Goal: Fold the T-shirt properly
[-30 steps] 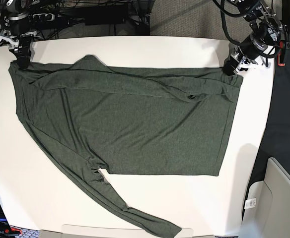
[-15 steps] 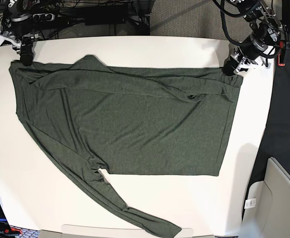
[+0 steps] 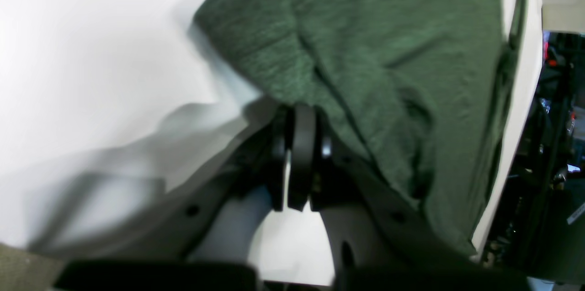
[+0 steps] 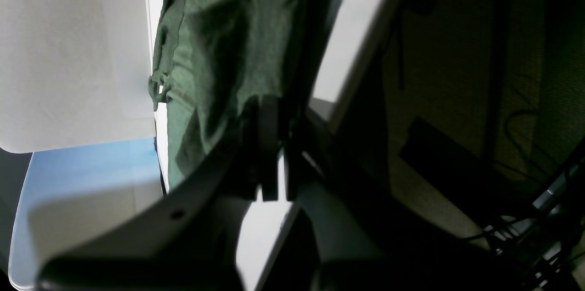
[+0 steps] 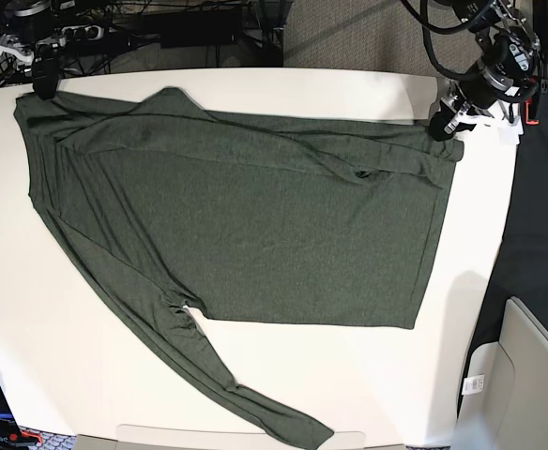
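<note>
**Both grippers clamped on the far edge of the shirt**

The T-shirt (image 5: 246, 216) lies spread across the white table (image 5: 255, 82), olive-green and heathered, its body covering most of the middle and reaching up to the table's far edge. One long sleeve trails off diagonally toward the near edge, its cuff ending right at the table's near rim.

Over at the far right corner, the left gripper (image 5: 443, 129) is holding up the shirt's corner. The left wrist view settles it: the jaws are pinched together with the fabric (image 3: 365, 53) caught between them, cloth bunching and creasing just above the black pads (image 3: 301, 145).

At the far left corner, the right gripper (image 5: 43, 86) holds up the opposite corner of the garment. In the right wrist view its jaws are closed tight, the green fabric (image 4: 215, 44) drawn in between them and hanging in folds beside the table's edge.

Between the two grippers the shirt's far edge runs stretched, with long wrinkles fanning toward each corner.
</note>
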